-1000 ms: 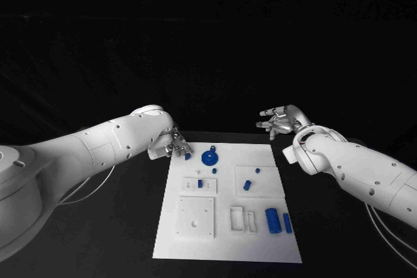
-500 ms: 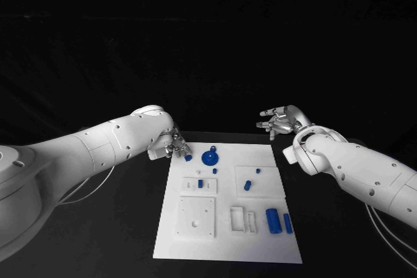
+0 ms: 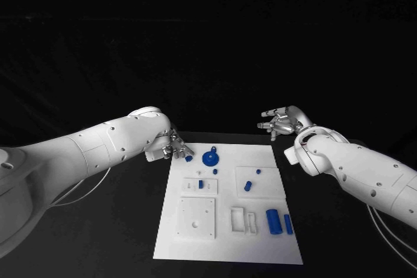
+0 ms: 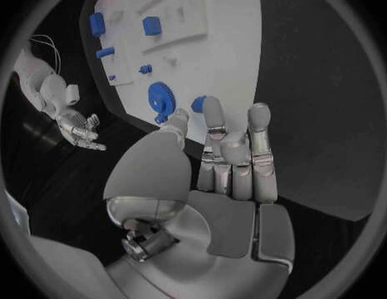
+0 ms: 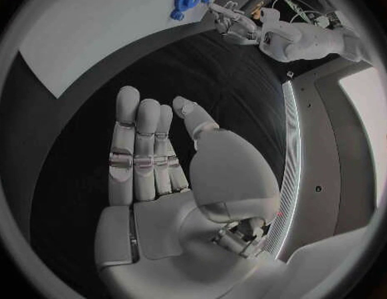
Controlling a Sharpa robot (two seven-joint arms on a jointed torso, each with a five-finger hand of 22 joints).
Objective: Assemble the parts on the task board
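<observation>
The white task board (image 3: 228, 242) lies in the middle of the table. A blue gear (image 3: 210, 157) stands near its far edge, and a small blue piece (image 3: 188, 158) lies by the far left corner. My left hand (image 3: 174, 149) hovers at that corner with its fingers mostly closed. In the left wrist view the small piece (image 4: 197, 103) sits just past the fingertips (image 4: 214, 107), between thumb and finger, with a gap on the thumb side. My right hand (image 3: 279, 122) hangs beyond the board's far right corner, fingers spread and holding nothing; its palm (image 5: 160, 199) is bare.
More blue parts sit on the board: a small one on a white block (image 3: 200, 184), two near the right edge (image 3: 247, 184), and two cylinders (image 3: 272, 221) at the near right. A white square block (image 3: 196, 216) lies at the near left.
My left arm has shifted very slightly beside the board's far left corner. The right hand and the parts have stayed where they were.
</observation>
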